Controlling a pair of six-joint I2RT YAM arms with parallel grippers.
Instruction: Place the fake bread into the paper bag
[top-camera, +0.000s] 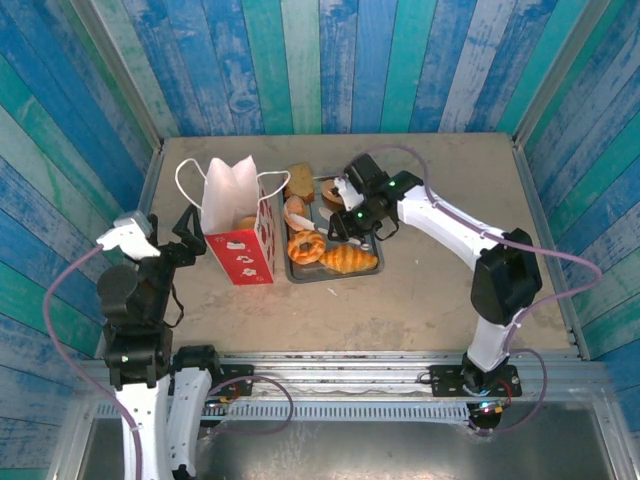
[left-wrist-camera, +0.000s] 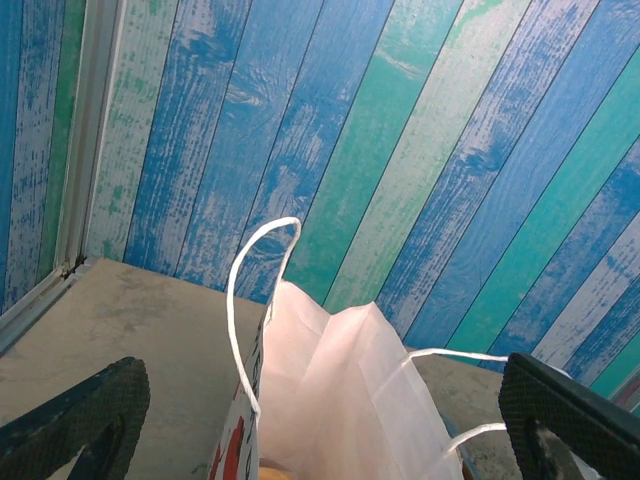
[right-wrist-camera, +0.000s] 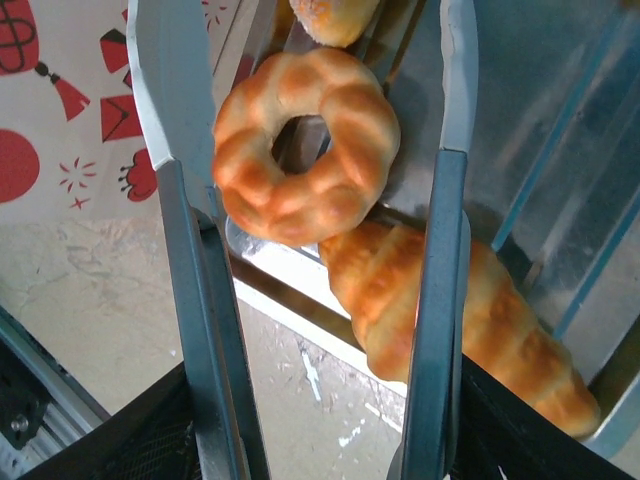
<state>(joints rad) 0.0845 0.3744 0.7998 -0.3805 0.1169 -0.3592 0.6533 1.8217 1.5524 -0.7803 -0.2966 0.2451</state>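
The paper bag (top-camera: 238, 225) stands upright left of centre, with one piece of fake bread (top-camera: 247, 222) inside it. More fake bread lies on the grey tray (top-camera: 335, 276): a ring donut (top-camera: 305, 247), a croissant (top-camera: 348, 261) and a brown slice (top-camera: 299, 180). My right gripper (top-camera: 322, 235) hangs over the tray. In the right wrist view its jaws (right-wrist-camera: 308, 60) straddle the ring donut (right-wrist-camera: 305, 145); the left finger overlaps its edge and a gap stays at the right finger. The croissant (right-wrist-camera: 450, 310) lies below. My left gripper (top-camera: 185, 235) is open beside the bag, whose mouth (left-wrist-camera: 340, 390) gapes ahead of it.
Blue and green plank walls enclose the table on three sides. The tray (right-wrist-camera: 520, 130) sits right beside the bag's printed side (right-wrist-camera: 60, 100). Bare table (top-camera: 440, 290) stretches right of and in front of the tray. The bag's cord handles (left-wrist-camera: 240, 300) stick up.
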